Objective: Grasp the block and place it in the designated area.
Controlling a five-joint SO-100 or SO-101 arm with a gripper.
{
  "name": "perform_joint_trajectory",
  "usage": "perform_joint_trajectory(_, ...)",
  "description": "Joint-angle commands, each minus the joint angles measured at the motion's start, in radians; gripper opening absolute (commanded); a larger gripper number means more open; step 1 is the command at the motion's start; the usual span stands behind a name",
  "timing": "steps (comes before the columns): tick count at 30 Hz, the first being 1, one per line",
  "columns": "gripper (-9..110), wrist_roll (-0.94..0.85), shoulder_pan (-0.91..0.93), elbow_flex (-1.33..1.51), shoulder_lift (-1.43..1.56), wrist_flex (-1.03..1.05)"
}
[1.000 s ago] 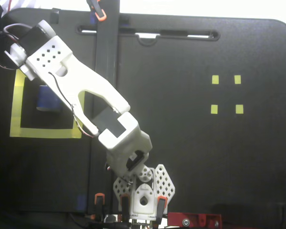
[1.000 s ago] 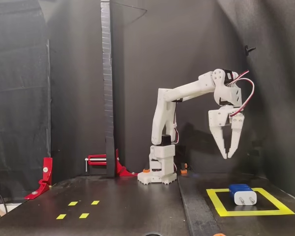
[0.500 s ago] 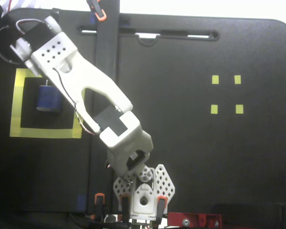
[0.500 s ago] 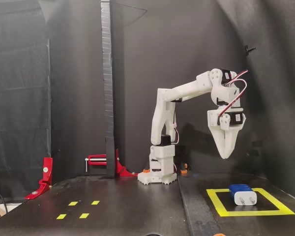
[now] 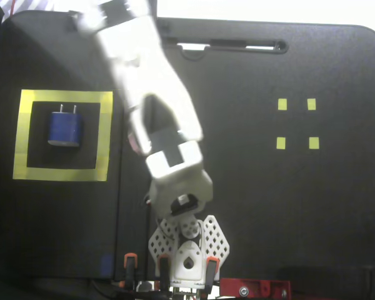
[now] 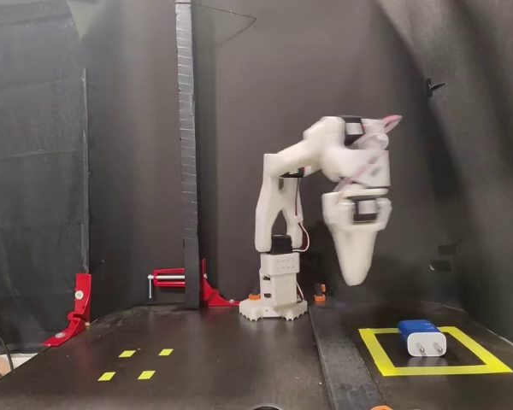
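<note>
The dark-blue block (image 5: 65,128) lies inside the large yellow-taped square (image 5: 62,97) at the left of a fixed view, its two silver prongs pointing to the far side. In the other fixed view the block (image 6: 421,337) lies in the square (image 6: 445,370) at the lower right, prongs facing the camera. My white gripper (image 6: 355,275) hangs in the air, pointing down, left of and well above the square. It is blurred, looks shut and holds nothing. In the top-down fixed view the gripper (image 5: 95,17) is a blur near the top edge, beyond the square.
Four small yellow tape squares (image 5: 297,123) mark the mat's right side, and show at the lower left in the other fixed view (image 6: 137,363). The arm's base (image 6: 274,295) stands at the table's edge. A dark vertical post (image 6: 185,154) and red clamps (image 6: 77,307) stand at the left.
</note>
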Motion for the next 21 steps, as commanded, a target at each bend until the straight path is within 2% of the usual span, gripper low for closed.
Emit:
perform_joint_trajectory(1,0,-0.035,0.115,-0.005,0.018,0.005)
perform_joint_trajectory(8,0,-0.13,0.333,-0.005,0.015,-0.005)
perform_joint_trajectory(21,0,-0.152,0.354,0.029,0.158,0.008)
